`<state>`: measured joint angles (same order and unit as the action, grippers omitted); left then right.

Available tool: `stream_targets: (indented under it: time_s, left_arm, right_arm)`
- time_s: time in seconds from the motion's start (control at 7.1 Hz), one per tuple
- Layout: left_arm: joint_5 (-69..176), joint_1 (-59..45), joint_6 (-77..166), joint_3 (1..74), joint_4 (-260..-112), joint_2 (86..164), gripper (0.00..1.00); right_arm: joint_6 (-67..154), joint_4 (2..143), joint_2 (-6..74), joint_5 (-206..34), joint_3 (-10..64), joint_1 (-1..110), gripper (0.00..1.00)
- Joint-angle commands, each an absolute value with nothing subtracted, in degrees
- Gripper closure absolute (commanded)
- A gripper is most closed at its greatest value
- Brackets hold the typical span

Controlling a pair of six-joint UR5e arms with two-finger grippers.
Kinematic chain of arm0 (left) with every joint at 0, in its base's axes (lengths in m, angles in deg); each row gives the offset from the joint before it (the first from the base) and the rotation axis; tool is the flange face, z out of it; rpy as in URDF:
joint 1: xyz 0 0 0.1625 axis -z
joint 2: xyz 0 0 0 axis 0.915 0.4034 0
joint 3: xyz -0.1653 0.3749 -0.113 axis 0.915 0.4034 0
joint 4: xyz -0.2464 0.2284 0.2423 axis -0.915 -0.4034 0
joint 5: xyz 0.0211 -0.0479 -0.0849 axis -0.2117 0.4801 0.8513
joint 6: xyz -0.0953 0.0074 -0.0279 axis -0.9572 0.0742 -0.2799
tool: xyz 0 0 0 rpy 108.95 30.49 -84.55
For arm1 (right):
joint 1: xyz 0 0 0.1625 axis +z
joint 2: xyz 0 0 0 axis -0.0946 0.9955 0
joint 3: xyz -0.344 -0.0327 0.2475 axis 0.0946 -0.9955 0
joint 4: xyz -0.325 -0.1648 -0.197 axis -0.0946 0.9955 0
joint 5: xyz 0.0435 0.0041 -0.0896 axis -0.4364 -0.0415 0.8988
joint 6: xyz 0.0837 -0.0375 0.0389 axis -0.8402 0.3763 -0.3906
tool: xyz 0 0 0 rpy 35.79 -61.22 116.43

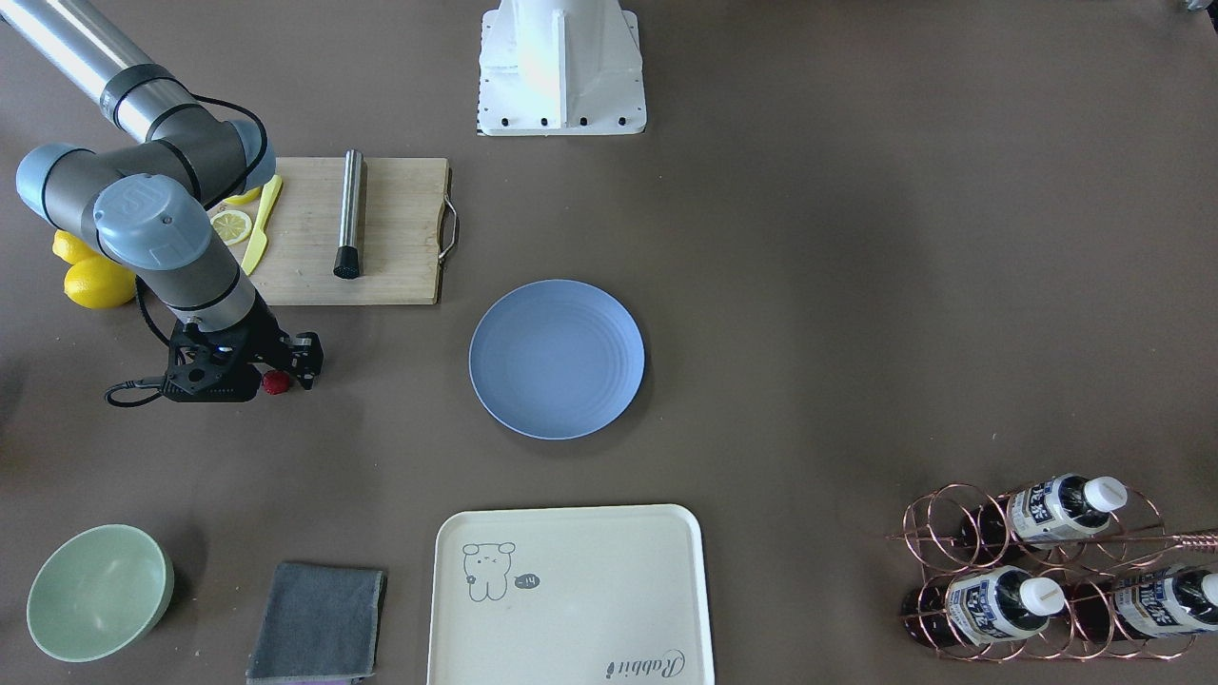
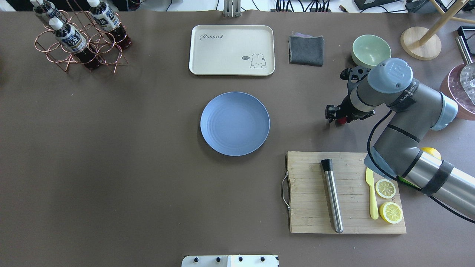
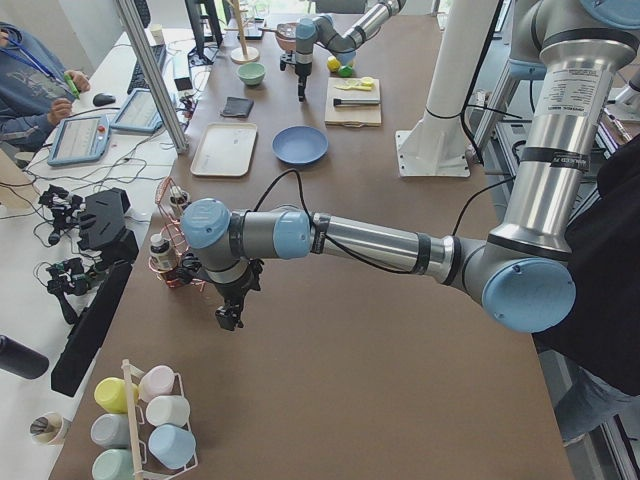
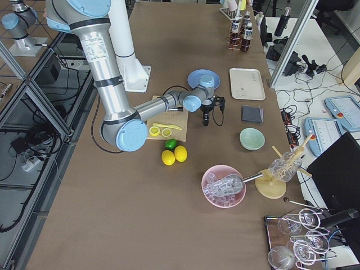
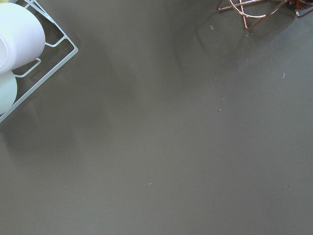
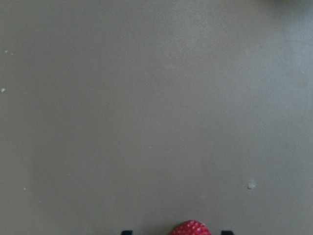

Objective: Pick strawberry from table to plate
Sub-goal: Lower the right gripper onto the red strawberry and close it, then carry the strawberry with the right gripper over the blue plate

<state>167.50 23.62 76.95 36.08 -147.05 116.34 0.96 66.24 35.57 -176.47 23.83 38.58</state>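
The strawberry (image 1: 276, 382) is a small red berry on the grey-brown table (image 1: 856, 285), left of the light-blue plate (image 1: 557, 359) in the front-facing view. My right gripper (image 1: 283, 377) hangs straight down over it. In the right wrist view the strawberry (image 6: 191, 227) shows at the bottom edge between two fingertips (image 6: 126, 232) that stand apart from it, so this gripper (image 6: 175, 232) is open around it. From overhead the strawberry (image 2: 340, 121) peeks out under the gripper (image 2: 338, 118), right of the plate (image 2: 235, 123). My left gripper (image 3: 228, 318) hovers far off; I cannot tell its state.
A wooden cutting board (image 2: 349, 193) with a steel muddler (image 2: 333, 196), yellow knife and lemon slices lies near the right arm. A green bowl (image 2: 370, 50), grey cloth (image 2: 306, 50) and cream tray (image 2: 232, 50) line the far side. A bottle rack (image 2: 79, 37) stands far left.
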Motion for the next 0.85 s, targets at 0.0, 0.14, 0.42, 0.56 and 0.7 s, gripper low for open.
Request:
stream_targets:
  time_s: [0.0, 0.14, 0.42, 0.56, 0.7]
  left_arm:
    - [167.59, 23.62, 76.93, 36.08, -146.97, 116.31, 0.01]
    - [167.5, 23.62, 76.93, 36.08, -146.97, 116.31, 0.01]
    - [167.41, 23.62, 76.93, 35.82, -146.36, 116.23, 0.01]
    - [167.24, 23.62, 76.93, 35.65, -146.44, 114.31, 0.01]
    - [167.41, 23.71, 76.93, 36.17, -146.61, 112.47, 0.01]
  right_arm:
    - [0.64, 66.25, 35.4, -176.46, 24.67, 38.34, 1.0]
    - [-0.41, 66.51, 34.88, -176.63, 26.33, 38.25, 1.0]
    - [-8.99, 67.22, 30.51, -176.72, 27.14, 37.73, 1.0]
    - [-12.6, 68.52, 27.78, -176.72, 26.88, 37.2, 1.0]
    - [-14.55, 73.24, 23.66, -176.29, 26.87, 36.07, 1.0]
